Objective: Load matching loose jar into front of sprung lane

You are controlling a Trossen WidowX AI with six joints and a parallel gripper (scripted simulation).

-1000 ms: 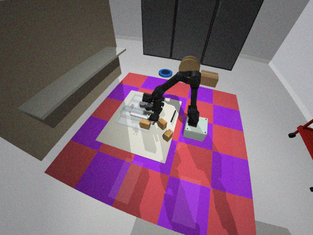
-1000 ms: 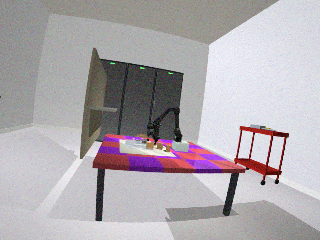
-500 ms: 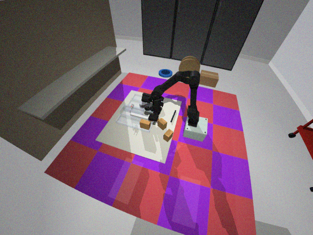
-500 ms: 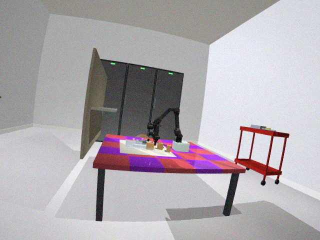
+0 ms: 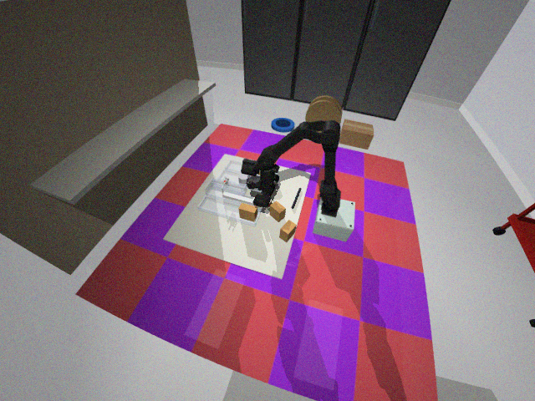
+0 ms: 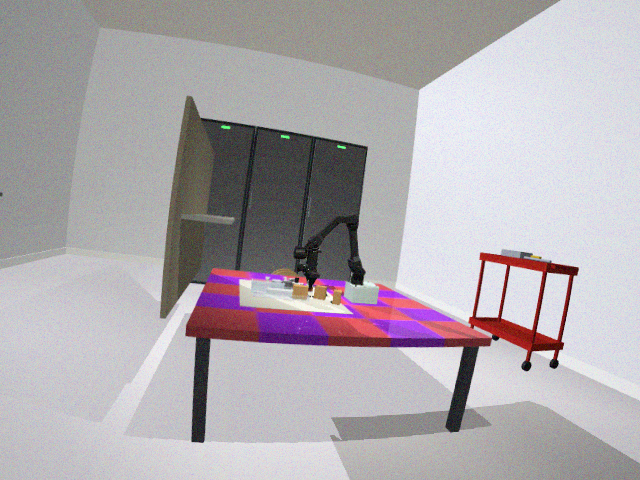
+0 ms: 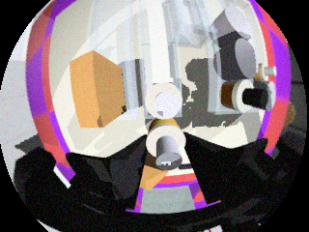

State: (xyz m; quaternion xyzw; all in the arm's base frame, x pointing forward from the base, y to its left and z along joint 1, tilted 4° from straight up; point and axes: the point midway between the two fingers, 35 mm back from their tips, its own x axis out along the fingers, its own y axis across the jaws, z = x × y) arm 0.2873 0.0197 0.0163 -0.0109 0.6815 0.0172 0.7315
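My jaws are closed on a jar [image 7: 165, 139], the loose one, with amber glass below, a white band round it and a grey top. It sits between my two dark fingers, which stand apart by the jar's width. I have it at the near end of the clear lanes [image 5: 220, 205] [image 6: 263, 289], low over the cream mat [image 5: 190, 228] [image 6: 294, 307]. Whether its bottom touches the lane floor I cannot tell

Straight ahead of it in my wrist view is another white-rimmed jar [image 7: 164, 100] with a pale round top. The two look close together in line, but I cannot tell whether they touch, and the pusher plate is too unclear for me to make out

On one side of me stands a tan block [image 7: 97, 89] [image 5: 247, 212] [image 6: 299, 291]. A second tan block [image 5: 277, 210] [image 6: 320, 292] and a third tan block [image 5: 287, 230] [image 6: 337, 297] are nearby on the mat. On the other side I see an amber jar [image 7: 229, 95] with a white collar and black end, and a dark grey cylinder [image 7: 227, 55]. A thin black stick [image 5: 296, 198] lies between the lanes and my pale green base [image 5: 333, 231] [image 6: 367, 294] [image 7: 166, 200], all of it on the red and purple checked table [image 5: 255, 337] [image 6: 294, 328]
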